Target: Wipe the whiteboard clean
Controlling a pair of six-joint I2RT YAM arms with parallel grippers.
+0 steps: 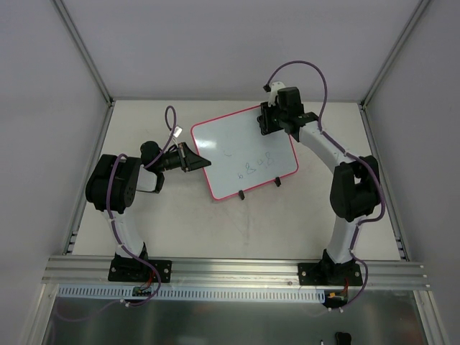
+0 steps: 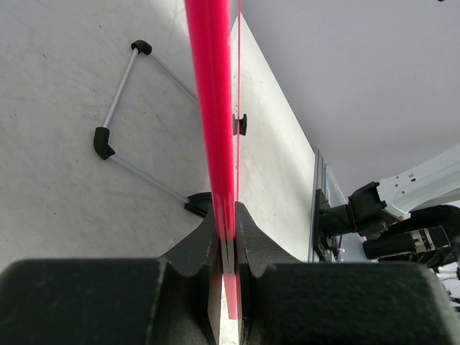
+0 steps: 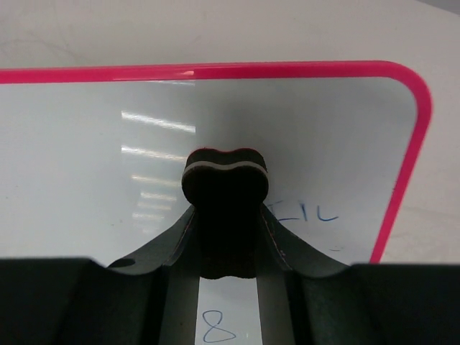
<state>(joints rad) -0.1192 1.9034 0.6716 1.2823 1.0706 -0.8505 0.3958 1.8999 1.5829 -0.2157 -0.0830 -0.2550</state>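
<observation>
The whiteboard (image 1: 241,154), glossy white with a pink frame, sits tilted at mid-table on two black clip feet (image 1: 241,195). Blue writing (image 1: 251,170) marks its lower right part. My left gripper (image 1: 195,158) is shut on the board's left edge. In the left wrist view the pink edge (image 2: 215,108) runs straight up from between the closed fingers (image 2: 251,230). My right gripper (image 1: 267,121) hovers at the board's far right corner, shut on a small black eraser (image 3: 224,187). The eraser rests over the white surface (image 3: 108,144), with blue marks (image 3: 309,212) just to its right.
A thin wire stand with black corner pieces (image 2: 115,108) props the board up from behind. White enclosure walls and metal posts (image 1: 86,50) ring the table. An aluminium rail (image 1: 237,269) runs along the near edge by the arm bases.
</observation>
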